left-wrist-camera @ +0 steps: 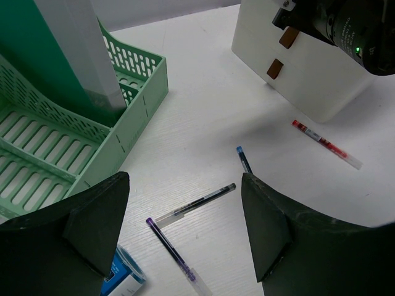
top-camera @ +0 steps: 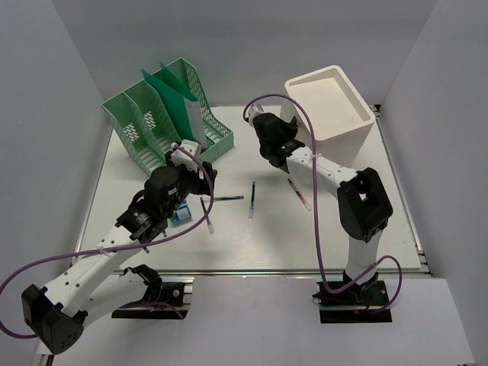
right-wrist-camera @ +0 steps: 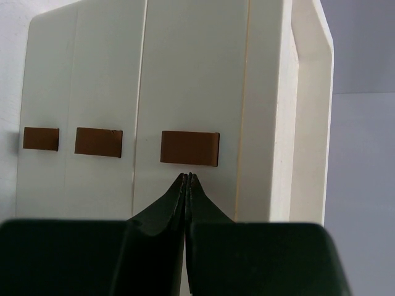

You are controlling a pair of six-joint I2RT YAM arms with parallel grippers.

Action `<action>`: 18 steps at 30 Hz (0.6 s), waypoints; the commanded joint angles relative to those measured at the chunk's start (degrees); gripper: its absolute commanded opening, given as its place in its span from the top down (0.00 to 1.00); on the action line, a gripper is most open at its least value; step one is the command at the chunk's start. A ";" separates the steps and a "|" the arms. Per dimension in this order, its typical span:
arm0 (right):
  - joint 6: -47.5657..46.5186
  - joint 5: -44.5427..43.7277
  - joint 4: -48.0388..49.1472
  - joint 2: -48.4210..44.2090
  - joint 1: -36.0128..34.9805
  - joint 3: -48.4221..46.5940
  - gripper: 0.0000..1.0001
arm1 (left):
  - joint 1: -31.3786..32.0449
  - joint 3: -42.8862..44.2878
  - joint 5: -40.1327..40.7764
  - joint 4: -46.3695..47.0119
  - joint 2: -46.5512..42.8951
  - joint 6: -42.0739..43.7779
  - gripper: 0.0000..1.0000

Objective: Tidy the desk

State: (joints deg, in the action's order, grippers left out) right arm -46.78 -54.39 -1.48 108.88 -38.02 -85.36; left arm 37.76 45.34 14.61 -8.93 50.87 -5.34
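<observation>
The black pen (left-wrist-camera: 196, 203) lies left-to-right on the desk (top-camera: 305, 244) just beyond the left jaws — spread wide, the nearer pair — while the right jaws, pressed together, face the white drawer box (right-wrist-camera: 185, 80).

White rectangular desk (top-camera: 259, 238), flat, metal rail (top-camera: 267, 271) at edges — pale grey walls (top-camera: 46, 91) around

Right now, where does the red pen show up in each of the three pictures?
Top external: the red pen lies on the desk, right of centre, nearer the camera than the white drawer box.
Left wrist: the pen is at the right, just below the box.
Right wrist: not in it; the box front fills the view.
Shared landmark: the white drawer box.
</observation>
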 commanded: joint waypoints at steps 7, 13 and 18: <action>15.81 16.81 -20.88 -3.75 0.93 -7.96 1.00 | -0.14 -0.78 -2.29 1.28 -0.42 -0.10 0.17; 29.29 51.11 -30.88 -19.03 4.26 -5.97 1.00 | -0.14 -1.22 -10.28 3.82 2.38 -3.79 0.20; 31.66 71.39 -28.68 -32.57 9.18 5.43 0.65 | -0.14 0.36 -19.17 8.48 9.76 -9.23 0.43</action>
State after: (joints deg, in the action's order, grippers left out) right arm -19.97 -0.97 -29.32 80.99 -31.27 -85.25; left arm 37.71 44.62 2.61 -3.95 57.65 -10.55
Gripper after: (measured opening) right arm 0.307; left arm 0.581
